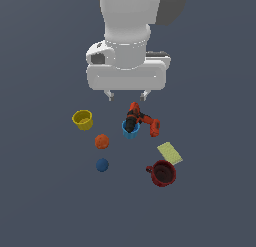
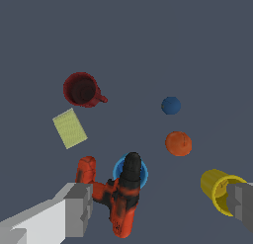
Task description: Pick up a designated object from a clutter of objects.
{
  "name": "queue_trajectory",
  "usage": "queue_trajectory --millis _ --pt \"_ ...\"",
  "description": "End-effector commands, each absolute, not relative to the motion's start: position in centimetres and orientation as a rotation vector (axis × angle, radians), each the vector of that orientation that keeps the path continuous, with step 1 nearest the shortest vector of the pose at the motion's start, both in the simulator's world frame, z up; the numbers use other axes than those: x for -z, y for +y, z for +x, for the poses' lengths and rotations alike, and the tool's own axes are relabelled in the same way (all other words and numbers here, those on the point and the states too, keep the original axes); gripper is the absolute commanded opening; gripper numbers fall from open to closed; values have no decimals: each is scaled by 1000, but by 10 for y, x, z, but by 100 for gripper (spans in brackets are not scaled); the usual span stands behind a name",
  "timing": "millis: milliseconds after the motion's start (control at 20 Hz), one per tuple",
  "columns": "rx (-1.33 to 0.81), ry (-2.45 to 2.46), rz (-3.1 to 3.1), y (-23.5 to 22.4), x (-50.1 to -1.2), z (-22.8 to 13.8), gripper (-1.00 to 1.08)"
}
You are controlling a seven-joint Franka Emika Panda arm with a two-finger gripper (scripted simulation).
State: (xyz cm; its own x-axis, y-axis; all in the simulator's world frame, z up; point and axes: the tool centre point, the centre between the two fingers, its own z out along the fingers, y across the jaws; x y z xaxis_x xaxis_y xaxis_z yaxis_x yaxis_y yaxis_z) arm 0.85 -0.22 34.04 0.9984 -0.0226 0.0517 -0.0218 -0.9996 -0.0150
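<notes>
The orange ball [image 1: 102,141] with a dimpled surface lies on the floor between the yellow cup [image 1: 83,119] and the blue ball [image 1: 102,164]. It also shows in the wrist view [image 2: 178,143], near the blue ball [image 2: 171,105]. My gripper [image 1: 127,95] hangs high above the clutter, open and empty, its fingers [image 2: 79,208] wide apart. It is over the orange-red drill [image 1: 140,119], not over the orange ball.
The drill [image 2: 123,198] rests across the blue cup [image 1: 129,132]. The yellow-green flat pad [image 1: 170,152] and the dark red mug [image 1: 163,173] lie at the exterior view's right. The yellow cup [image 2: 219,188] sits partly behind one finger in the wrist view.
</notes>
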Motion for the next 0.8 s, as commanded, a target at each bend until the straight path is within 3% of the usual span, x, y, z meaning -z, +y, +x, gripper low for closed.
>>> queue_trajectory --millis 0,750 --pt "81 35 -3126 -2 -340 8 100" --pt "86 -5 -3114 -4 -336 11 100"
